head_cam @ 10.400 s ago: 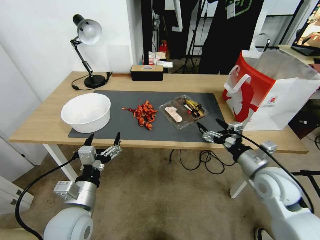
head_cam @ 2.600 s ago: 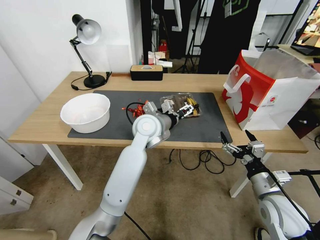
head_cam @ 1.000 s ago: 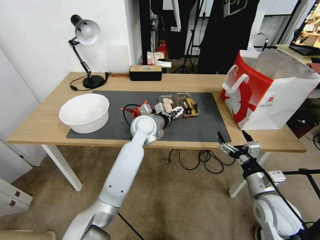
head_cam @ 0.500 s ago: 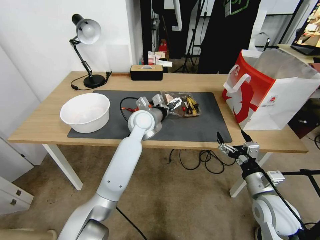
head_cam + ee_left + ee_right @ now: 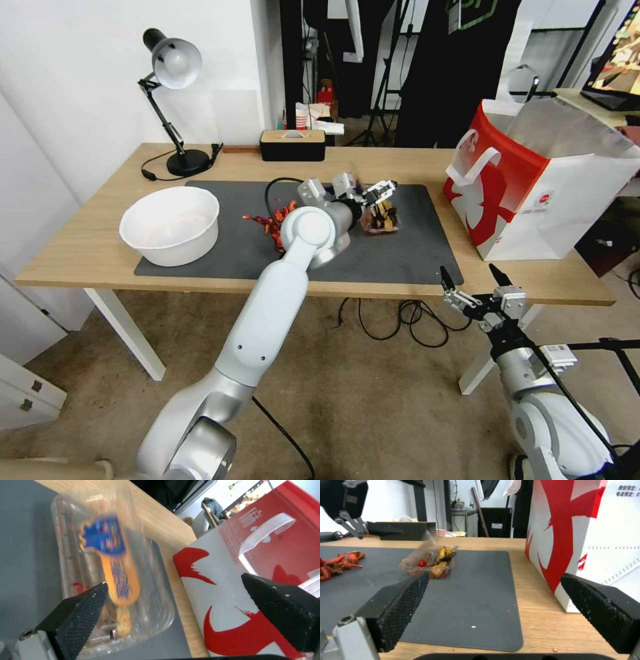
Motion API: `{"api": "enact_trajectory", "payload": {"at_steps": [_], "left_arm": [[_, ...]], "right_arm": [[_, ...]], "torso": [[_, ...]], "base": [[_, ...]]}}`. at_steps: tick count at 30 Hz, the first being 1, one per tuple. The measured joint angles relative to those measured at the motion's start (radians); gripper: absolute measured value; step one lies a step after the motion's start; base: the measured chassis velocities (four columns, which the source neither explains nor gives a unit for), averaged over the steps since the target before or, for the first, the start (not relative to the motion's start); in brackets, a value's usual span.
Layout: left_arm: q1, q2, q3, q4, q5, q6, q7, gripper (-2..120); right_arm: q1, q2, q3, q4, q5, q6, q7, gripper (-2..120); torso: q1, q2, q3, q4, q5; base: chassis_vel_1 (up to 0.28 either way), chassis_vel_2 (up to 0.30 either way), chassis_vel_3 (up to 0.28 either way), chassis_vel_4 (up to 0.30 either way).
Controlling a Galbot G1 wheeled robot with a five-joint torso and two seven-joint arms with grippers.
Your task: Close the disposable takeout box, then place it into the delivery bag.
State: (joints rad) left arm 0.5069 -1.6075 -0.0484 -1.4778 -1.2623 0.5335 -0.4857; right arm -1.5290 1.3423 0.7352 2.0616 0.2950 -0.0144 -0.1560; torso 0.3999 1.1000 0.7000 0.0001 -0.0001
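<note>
Still open, takeout box under left gripper.

Head cam looks down over the whole table. Left wrist cam sits right over the box, bag past its fingers; right wrist cam views both low, farther off.

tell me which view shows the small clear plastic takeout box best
The left wrist view: the small clear plastic clamshell takeout box sits close, lid standing up. The right wrist view shows it farther off; in the head view it sits partly behind the left arm.
</note>
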Motion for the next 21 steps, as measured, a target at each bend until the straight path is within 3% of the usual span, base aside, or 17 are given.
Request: {"api": "enact_trajectory", "payload": {"at_steps": [4,6,8,14,21], "left_arm": [[-0.008,0.000,0.023,0.005,0.053,-0.002,0.019,100],[-0.009,0.011,0.049,-0.013,0.160,-0.006,0.067,100],[-0.016,0.050,0.077,-0.029,0.268,-0.009,0.117,100],[-0.065,0.147,0.146,-0.041,0.436,-0.009,0.173,100],[-0.161,0.214,0.242,0.029,0.591,-0.041,0.252,99]], "right_arm": [[0.002,-0.003,-0.007,0.003,0.001,0.001,0.000,100],[0.008,-0.006,-0.019,0.008,0.008,0.001,-0.001,100],[0.016,-0.015,-0.036,0.018,0.035,-0.011,-0.001,100],[0.053,-0.055,-0.078,0.050,0.108,-0.069,0.006,100],[0.060,-0.098,-0.090,0.077,0.164,-0.101,0.012,100]], "torso": [[0.000,0.000,0.000,-0.0002,0.0001],[0.000,0.000,0.000,-0.0005,-0.0001],[0.000,0.000,0.000,-0.0004,0.0001],[0.000,0.000,0.000,0.0004,-0.0002],[0.000,0.000,0.000,0.0001,-0.0001]], "base": [[0.000,0.000,0.000,0.000],[0.000,0.000,0.000,0.000],[0.000,0.000,0.000,0.000],[0.000,0.000,0.000,0.000],[0.000,0.000,0.000,0.000]]}}
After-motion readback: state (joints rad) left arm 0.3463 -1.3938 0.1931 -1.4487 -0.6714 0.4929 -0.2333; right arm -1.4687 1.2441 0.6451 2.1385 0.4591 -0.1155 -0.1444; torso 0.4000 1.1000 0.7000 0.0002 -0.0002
